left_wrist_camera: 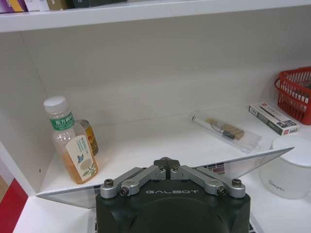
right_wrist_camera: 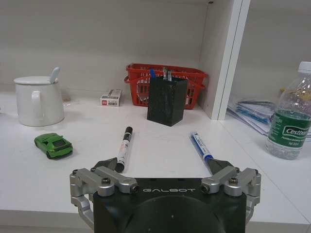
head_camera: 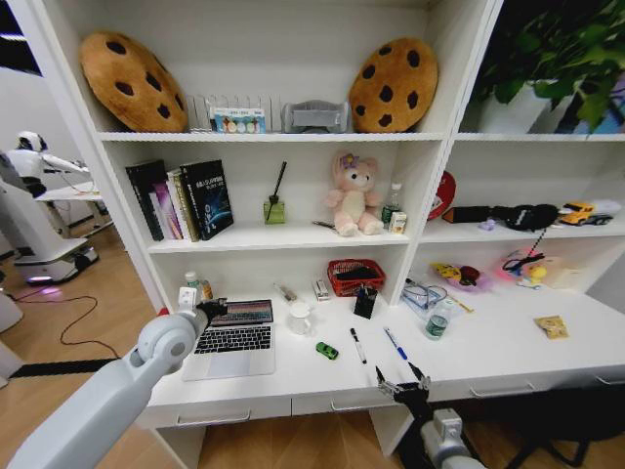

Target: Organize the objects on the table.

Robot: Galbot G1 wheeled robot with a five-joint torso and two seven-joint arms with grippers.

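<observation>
The silver-white laptop [head_camera: 232, 344] stands open at the left of the white table [head_camera: 508, 357]. My left gripper [head_camera: 209, 311] is shut at the top edge of its lid [left_wrist_camera: 262, 159]; whether it pinches the lid I cannot tell. To the right of the laptop lie a tiny green toy car [head_camera: 327, 350] [right_wrist_camera: 53, 145], a black pen [head_camera: 358, 345] [right_wrist_camera: 124, 143] and a blue pen [head_camera: 395, 343] [right_wrist_camera: 200, 144]. A green-labelled bottle [head_camera: 437, 322] [right_wrist_camera: 289, 124] stands farther right. My right gripper [head_camera: 397, 376] [right_wrist_camera: 163, 166] hovers open at the table's front edge, just short of the two pens, nothing between its fingers.
A white mug [right_wrist_camera: 38, 101], a black pen holder [right_wrist_camera: 167, 99] and a red basket [right_wrist_camera: 194, 77] stand near the back wall. A tea bottle [left_wrist_camera: 72, 143], a small can [left_wrist_camera: 89, 136] and a bagged pen [left_wrist_camera: 224, 130] sit behind the laptop. Shelving rises above the desk.
</observation>
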